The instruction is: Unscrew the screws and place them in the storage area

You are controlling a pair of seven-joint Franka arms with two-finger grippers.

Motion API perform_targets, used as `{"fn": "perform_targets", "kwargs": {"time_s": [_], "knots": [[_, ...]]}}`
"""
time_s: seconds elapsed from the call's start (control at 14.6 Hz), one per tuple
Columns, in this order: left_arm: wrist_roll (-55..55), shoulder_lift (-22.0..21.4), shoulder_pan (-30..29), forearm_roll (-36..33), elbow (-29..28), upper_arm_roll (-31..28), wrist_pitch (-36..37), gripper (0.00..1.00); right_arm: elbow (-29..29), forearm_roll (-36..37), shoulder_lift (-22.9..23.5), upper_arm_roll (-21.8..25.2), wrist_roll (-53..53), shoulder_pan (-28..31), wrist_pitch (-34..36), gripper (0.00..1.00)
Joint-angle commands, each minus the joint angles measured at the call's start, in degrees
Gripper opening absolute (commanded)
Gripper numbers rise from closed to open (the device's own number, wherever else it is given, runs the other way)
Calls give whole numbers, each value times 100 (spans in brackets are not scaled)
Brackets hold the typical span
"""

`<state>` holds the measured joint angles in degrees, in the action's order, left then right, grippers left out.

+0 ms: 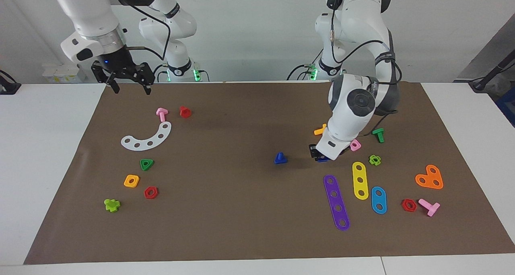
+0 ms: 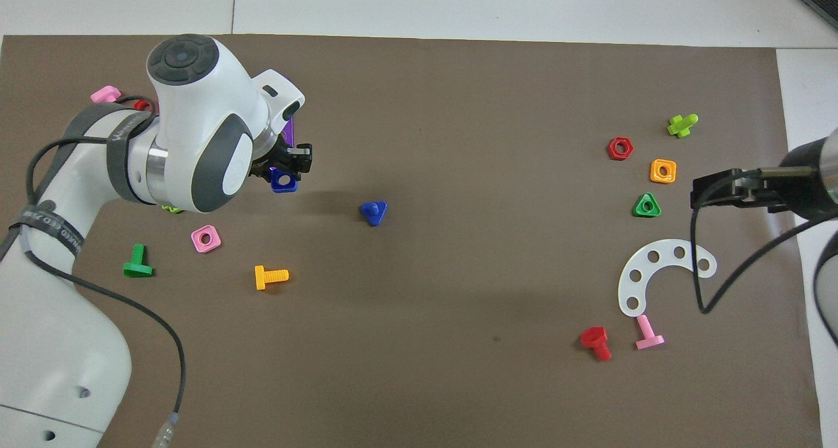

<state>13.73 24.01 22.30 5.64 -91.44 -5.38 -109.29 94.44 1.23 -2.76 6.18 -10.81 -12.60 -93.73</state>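
Observation:
The dark-blue screw point(image 1: 280, 158) with the triangular head stands head-down, shank up, alone on the middle of the brown mat; it also shows in the overhead view point(image 2: 373, 212). My left gripper point(image 1: 322, 156) is raised over the mat, right at a blue square nut point(image 2: 283, 181), beside the screw toward the left arm's end. The storage area point(image 1: 177, 146) is the mat around the white curved strip point(image 1: 149, 140), toward the right arm's end. My right gripper point(image 1: 130, 91) hangs open and empty, raised over the mat's edge by that area, and moves fast.
Around the white strip point(image 2: 645, 271) lie a pink bolt point(image 1: 161, 114), red bolt point(image 1: 185, 111), green triangle nut point(image 1: 147, 164), orange nut point(image 1: 131, 181) and red nut point(image 1: 151, 192). By the left gripper lie purple point(image 1: 336, 202), yellow point(image 1: 360, 180) and blue strips point(image 1: 378, 200).

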Motion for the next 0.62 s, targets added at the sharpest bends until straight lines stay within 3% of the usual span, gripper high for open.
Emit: {"fn": "perform_targets", "kwargs": {"time_s": [0.0, 0.14, 0.27, 0.34, 0.41, 0.48, 0.55], "knots": [[-554, -414, -102, 95, -925, 28, -432, 27, -74, -35, 615, -37, -910, -759, -618, 100], [-591, -634, -94, 87, -1654, 28, -1108, 31, -678, -35, 1475, -37, -1815, -1400, -839, 100], [-582, -740, -85, 95, -2043, 28, -1584, 41, -1504, -183, 2425, -37, -2598, -1929, -1093, 100], [-573, -740, -76, 87, -2018, 28, -1586, 62, -1751, -280, 2777, -46, -2810, -2061, -1286, 100], [-556, -731, -59, 87, -1992, 28, -1569, 93, -1841, -281, 3015, -46, -2908, -2271, -1558, 100], [-564, -723, -59, 78, -1931, 28, -1516, 100, -1842, -281, 3183, -46, -2996, -2413, -1813, 100], [-573, -722, -102, 69, -1826, 28, -1429, 100, -1885, -281, 3437, -46, -3119, -2545, -1989, 100]]}}
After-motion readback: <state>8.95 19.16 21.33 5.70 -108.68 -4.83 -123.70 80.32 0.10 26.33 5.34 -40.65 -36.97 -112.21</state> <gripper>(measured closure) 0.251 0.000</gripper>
